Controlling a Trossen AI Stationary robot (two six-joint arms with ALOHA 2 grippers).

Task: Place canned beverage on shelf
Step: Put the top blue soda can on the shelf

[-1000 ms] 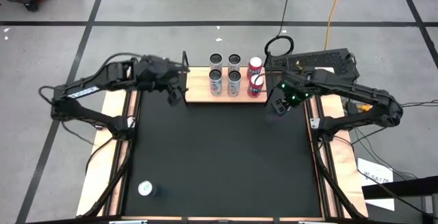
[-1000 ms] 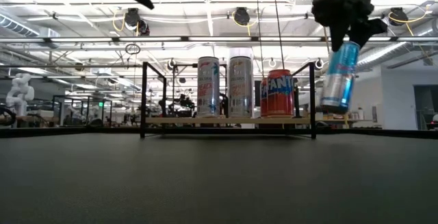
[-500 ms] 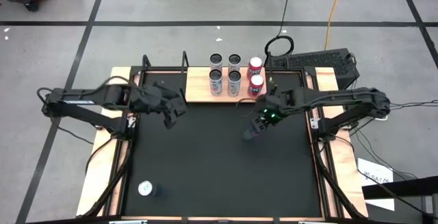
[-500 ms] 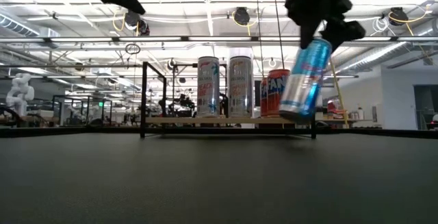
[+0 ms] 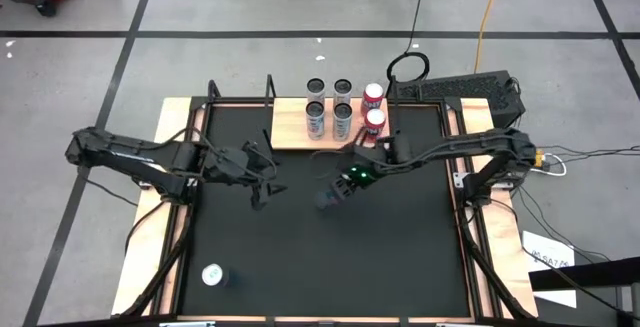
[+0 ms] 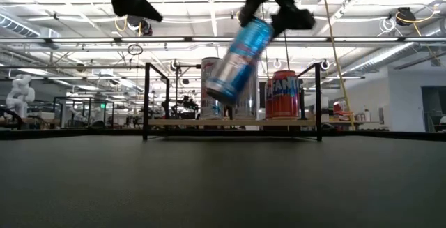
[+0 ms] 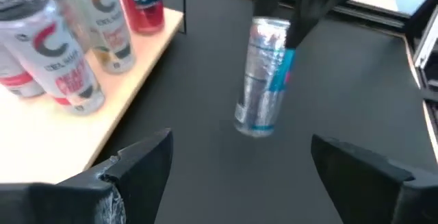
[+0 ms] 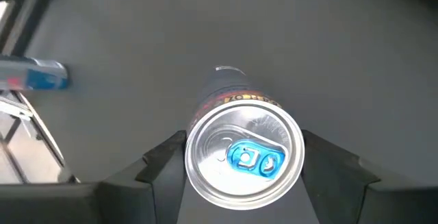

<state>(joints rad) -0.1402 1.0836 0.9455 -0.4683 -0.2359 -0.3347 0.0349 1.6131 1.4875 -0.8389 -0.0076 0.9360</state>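
Note:
My right gripper is shut on a slim silver-and-blue can above the middle of the black mat. The can also shows in the left wrist view and, from its top end, in the right wrist view. My left gripper hangs open and empty to the can's left, its fingers spread wide and facing the can. The light-wood shelf stands at the mat's far edge and bears several upright cans, two of them red. My right gripper pinches the can's wall just under its top rim between its two fingers, one on each side. The fingers come from above, slanting from the table's right. The can hangs below them, tilted, its bottom end toward the left, clear of the mat.
Another can rests on the mat near its near-left corner. The shelf's black frame rails rise at its ends. Wooden table edges flank the black mat.
My right gripper has carried the can from beside the shelf's right end toward the table's left and near edge, over the mat's middle; the can has tipped further. My left gripper has gone from the shelf's left end toward the near edge and the can.

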